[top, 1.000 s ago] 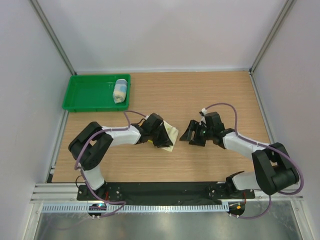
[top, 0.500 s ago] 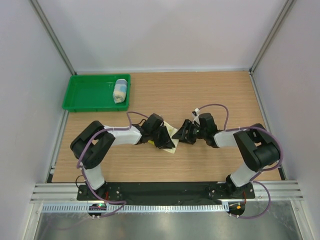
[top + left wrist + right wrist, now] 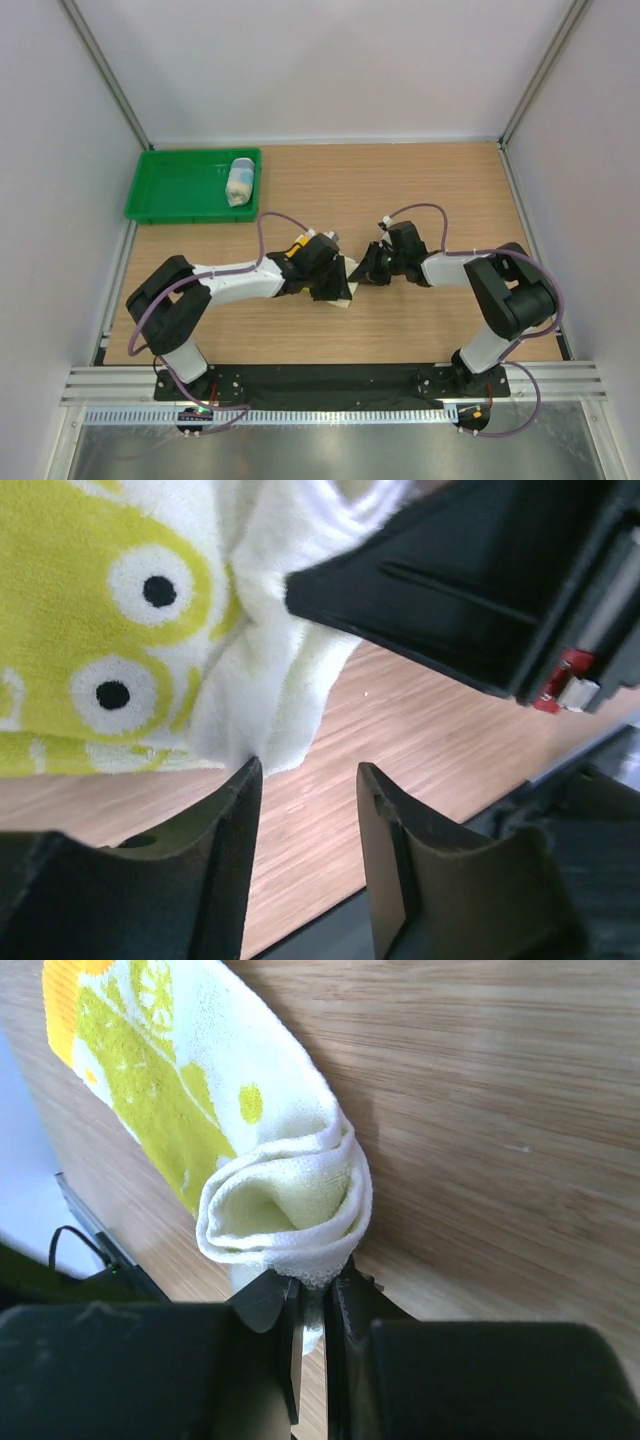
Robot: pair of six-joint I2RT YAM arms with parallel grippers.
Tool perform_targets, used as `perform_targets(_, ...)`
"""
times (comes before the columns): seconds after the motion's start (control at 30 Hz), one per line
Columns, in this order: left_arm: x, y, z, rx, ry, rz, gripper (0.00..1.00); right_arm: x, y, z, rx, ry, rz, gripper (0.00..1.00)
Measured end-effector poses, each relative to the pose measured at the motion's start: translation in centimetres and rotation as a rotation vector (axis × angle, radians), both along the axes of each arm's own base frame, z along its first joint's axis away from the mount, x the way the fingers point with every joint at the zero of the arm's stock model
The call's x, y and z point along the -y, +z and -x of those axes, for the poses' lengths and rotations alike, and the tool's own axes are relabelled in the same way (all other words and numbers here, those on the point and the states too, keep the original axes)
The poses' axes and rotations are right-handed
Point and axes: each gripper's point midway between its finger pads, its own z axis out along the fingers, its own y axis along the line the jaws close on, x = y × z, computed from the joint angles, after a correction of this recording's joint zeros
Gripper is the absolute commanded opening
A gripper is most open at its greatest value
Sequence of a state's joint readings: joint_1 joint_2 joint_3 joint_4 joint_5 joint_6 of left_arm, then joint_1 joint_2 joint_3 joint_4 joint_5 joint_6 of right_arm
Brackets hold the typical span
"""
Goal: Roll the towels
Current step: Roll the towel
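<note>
At mid-table, between the arms, the yellow-green towel [image 3: 280, 1195] lies partly rolled; my right gripper [image 3: 312, 1285] is pinched shut on the roll's lower lip, while the left gripper [image 3: 305, 780] stands parted, holding nothing (cloth just beside one finger). That thin pinch could slip and let the roll spring loose. From above, both wrists cover most of it; the blue towel [image 3: 240, 182] sits rolled in the far-left green tray [image 3: 165, 205].
</note>
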State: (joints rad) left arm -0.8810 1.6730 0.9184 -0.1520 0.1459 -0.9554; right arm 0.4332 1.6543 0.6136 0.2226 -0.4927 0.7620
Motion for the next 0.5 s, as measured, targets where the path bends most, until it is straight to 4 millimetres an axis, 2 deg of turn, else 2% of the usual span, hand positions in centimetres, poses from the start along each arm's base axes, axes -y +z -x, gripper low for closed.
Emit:
perform_targets(0.1,0.9,1.1,1.1,0.138,-0.057,-0.1,0.46,0.3,0.4,0.1,-0.008,0.01,0.056,0.11)
perform_targets(0.33,1.5,2.8,3.6,0.467,-0.136,-0.335,0.51,0.7,0.7,0.7,-0.053,0.041,0.15,0.11)
perform_targets(0.5,2.9,3.8,4.2,0.666,-0.164,-0.461,0.54,0.9,0.6,1.6,-0.083,0.062,0.189,0.11)
